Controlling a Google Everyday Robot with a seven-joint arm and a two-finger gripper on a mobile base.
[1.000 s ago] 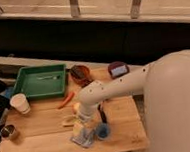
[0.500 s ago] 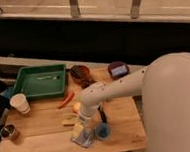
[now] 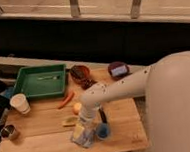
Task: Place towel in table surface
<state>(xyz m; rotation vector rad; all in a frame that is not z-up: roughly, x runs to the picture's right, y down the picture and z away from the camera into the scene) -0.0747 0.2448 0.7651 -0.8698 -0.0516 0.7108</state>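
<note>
Meeting towel on table, prob.: gripper

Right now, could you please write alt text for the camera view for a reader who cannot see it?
The robot's gripper is down at a pale towel near the front edge of the table. Farther back lie a green tray, a white cup and a carrot.

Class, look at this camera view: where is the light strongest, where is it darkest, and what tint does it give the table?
Camera view: the white arm catches the brightest light; the band behind the table is near black; the wooden table glows warm orange-brown; the gripper sits low over the towel near the front edge.
</note>
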